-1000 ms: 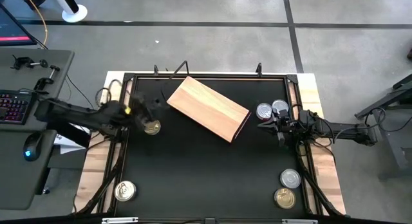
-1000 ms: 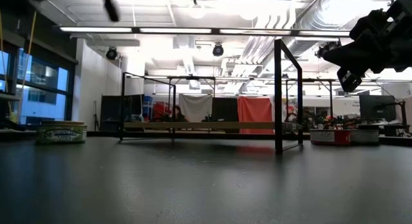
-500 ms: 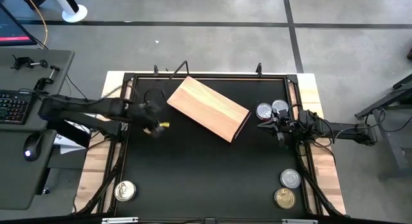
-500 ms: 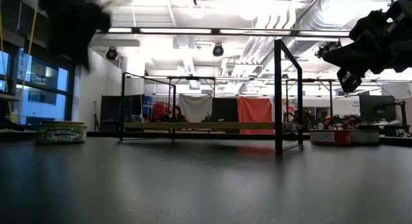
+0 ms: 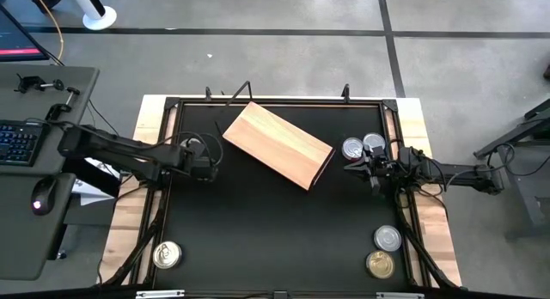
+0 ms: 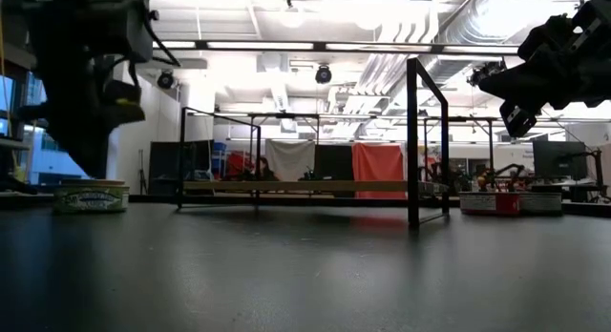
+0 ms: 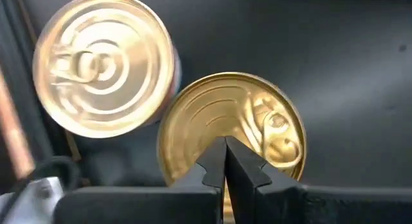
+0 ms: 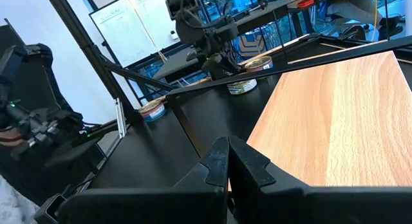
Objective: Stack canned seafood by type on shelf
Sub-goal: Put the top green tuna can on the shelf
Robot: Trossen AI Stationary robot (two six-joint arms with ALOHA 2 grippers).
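The shelf (image 5: 277, 144), a light wooden board, stands aslant on the black table's far half, its board held up off the table by black metal end frames. My left gripper (image 7: 224, 143) is shut and points down over a gold-lidded tin (image 7: 257, 114). A second gold-lidded tin (image 7: 103, 63) sits next to that one. In the high view my left gripper (image 5: 204, 167) hides both. My right gripper (image 5: 354, 167) hangs shut and level beside two silver-lidded tins (image 5: 352, 148) at the right, pointing at the shelf (image 8: 335, 121). More tins rest near right (image 5: 388, 239) and near left (image 5: 166, 254). My left gripper stands with its shut fingertips (image 7: 212, 163) over the gold tin's lid (image 7: 193, 121), coming from above. Whether the tips touch the lid I cannot tell. The tin sits flat on the table.
A black metal frame runs round the table's edges, with an upright post (image 6: 413, 141) at the far side. A desk with a keyboard (image 5: 17, 140) stands beyond the left edge. Bare tabletop (image 5: 275, 230) lies between the near tins.
My left gripper has moved toward the near right and come down over the gold tin by the shelf's left end. In the high view it now covers that tin. The tin has stayed where it was.
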